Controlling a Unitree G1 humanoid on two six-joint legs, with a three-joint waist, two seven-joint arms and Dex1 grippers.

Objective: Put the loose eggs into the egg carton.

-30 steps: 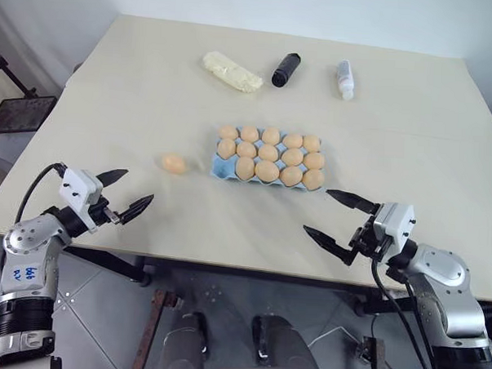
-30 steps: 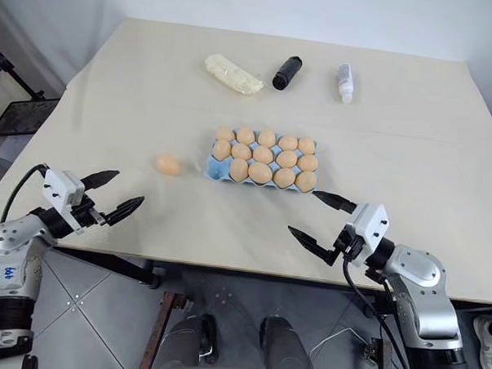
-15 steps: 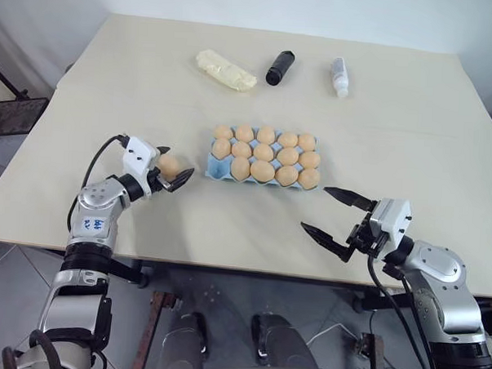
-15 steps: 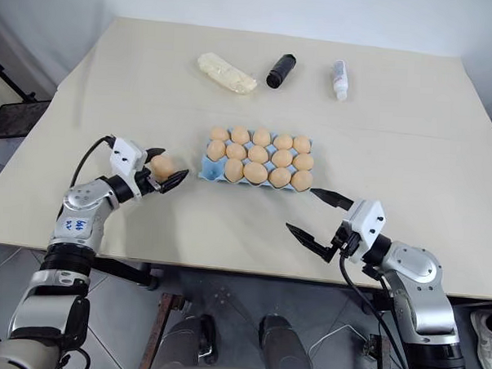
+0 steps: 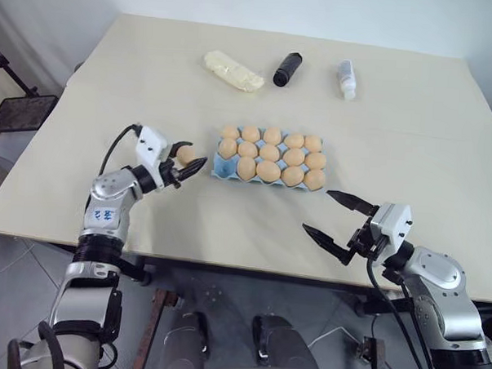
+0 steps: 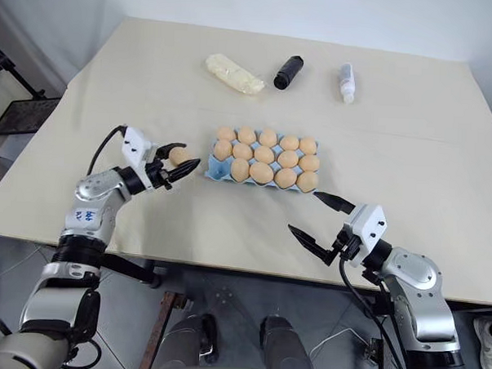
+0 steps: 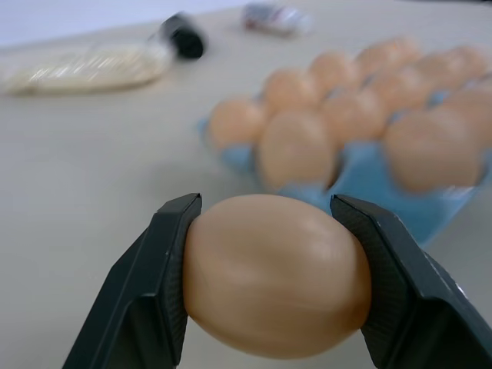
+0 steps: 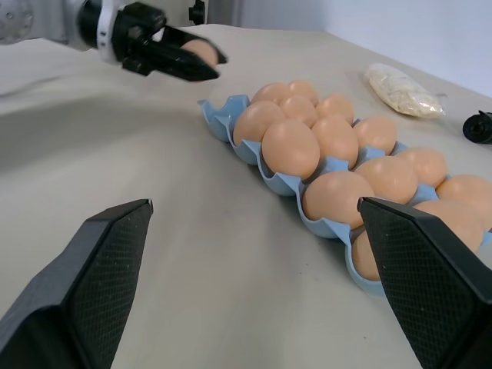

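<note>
A tan egg [image 7: 277, 273] sits crosswise between the black fingers [image 7: 165, 265] of my left gripper [image 5: 187, 159], which is shut on it. It hangs well above the table, close to the left end of the light blue egg carton [image 5: 221, 170]. Several eggs [image 5: 270, 155] fill the carton; its near-left corner cup shows bare blue. My right gripper [image 5: 316, 210] stands open and empty near the table's front edge, right of the carton, which lies between its fingers [image 8: 100, 254] in the right wrist view.
At the back of the table lie a pale yellow packet [image 5: 232, 71], a black cylinder [image 5: 286, 69] and a small clear bottle [image 5: 344, 78]. The beige table [image 5: 411, 143] stretches wide around the carton.
My left gripper reached the loose egg on the table, closed on it and carried it right, up to the carton's left end. The right arm stayed put.
</note>
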